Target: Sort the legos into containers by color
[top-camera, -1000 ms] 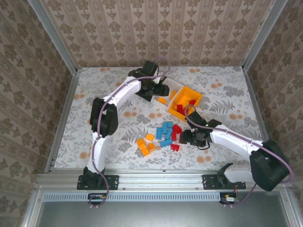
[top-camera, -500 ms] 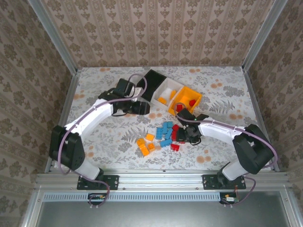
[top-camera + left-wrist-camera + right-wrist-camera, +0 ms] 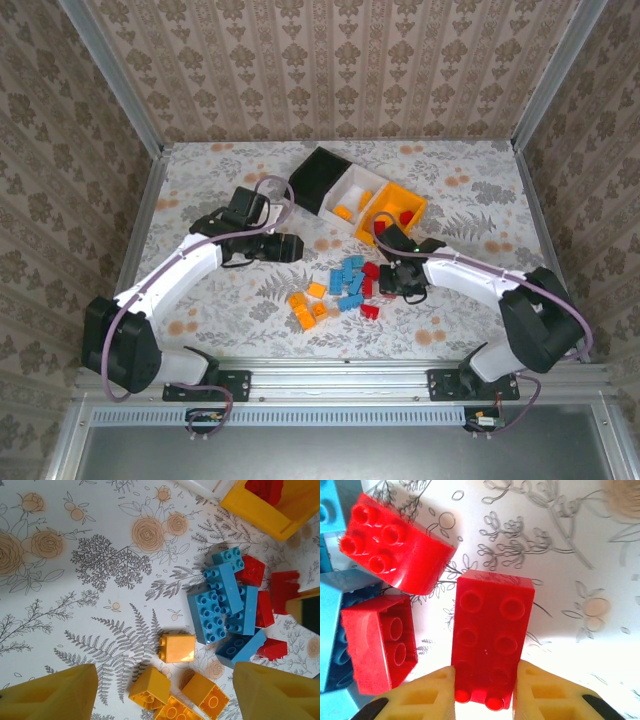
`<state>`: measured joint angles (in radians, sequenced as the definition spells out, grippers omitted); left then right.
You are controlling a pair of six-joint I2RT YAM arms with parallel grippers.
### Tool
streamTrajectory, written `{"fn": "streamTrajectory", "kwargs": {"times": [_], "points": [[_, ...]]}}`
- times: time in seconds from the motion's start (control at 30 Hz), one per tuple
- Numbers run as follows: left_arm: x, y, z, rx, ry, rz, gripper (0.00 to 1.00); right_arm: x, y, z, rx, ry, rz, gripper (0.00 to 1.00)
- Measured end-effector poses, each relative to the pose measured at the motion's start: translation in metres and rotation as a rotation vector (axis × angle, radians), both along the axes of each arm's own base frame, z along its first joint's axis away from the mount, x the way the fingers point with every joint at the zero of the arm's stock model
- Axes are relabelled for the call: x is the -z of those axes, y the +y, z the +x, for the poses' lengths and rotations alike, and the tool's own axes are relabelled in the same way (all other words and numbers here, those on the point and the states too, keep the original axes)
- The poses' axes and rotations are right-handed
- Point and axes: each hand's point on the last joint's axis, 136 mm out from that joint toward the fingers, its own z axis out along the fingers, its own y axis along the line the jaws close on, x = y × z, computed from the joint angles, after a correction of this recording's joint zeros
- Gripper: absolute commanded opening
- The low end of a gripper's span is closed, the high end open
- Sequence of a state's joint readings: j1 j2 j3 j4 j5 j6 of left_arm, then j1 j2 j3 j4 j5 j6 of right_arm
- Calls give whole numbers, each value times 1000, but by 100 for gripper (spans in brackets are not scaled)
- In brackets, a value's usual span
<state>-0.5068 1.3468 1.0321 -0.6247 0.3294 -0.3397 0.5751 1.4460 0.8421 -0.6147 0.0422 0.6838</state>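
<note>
Gripping a red lego (image 3: 491, 635), the right hand (image 3: 485, 692) sat low over the bench (image 3: 470, 300). Left hand (image 3: 165, 692) stood wide above orange legos (image 3: 177, 648).

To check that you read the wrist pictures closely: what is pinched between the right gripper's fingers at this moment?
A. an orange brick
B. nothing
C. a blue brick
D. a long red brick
D. In the right wrist view the right gripper has its two yellow fingers pressed against both sides of a long red brick, while the blue bricks lie off to the side, untouched.
</note>
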Motion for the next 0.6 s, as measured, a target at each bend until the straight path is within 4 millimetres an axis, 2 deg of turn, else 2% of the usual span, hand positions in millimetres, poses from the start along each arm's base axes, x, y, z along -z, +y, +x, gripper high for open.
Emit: {"fn": "streamTrajectory", "kwargs": {"times": [0.17,0.27,0.37,0.47,0.53,0.6], "points": [[2,1,-1,-2,6,-1,73,-34,-10,4,30,-74,36,26],[2,0,-1,1,9,-4,73,-56,-13,16,41,-114,53,26],[4,-4,-6,18,14,-2,74,-84,-16,39,59,-168,77,27],[9,-16,-18,69,25,9,74,-105,-18,74,72,-210,87,27],[15,-23,-28,101,39,20,74,-107,-18,95,74,-214,88,27],[22,-27,-39,126,58,32,74,-97,-19,116,76,-194,88,28]]}}
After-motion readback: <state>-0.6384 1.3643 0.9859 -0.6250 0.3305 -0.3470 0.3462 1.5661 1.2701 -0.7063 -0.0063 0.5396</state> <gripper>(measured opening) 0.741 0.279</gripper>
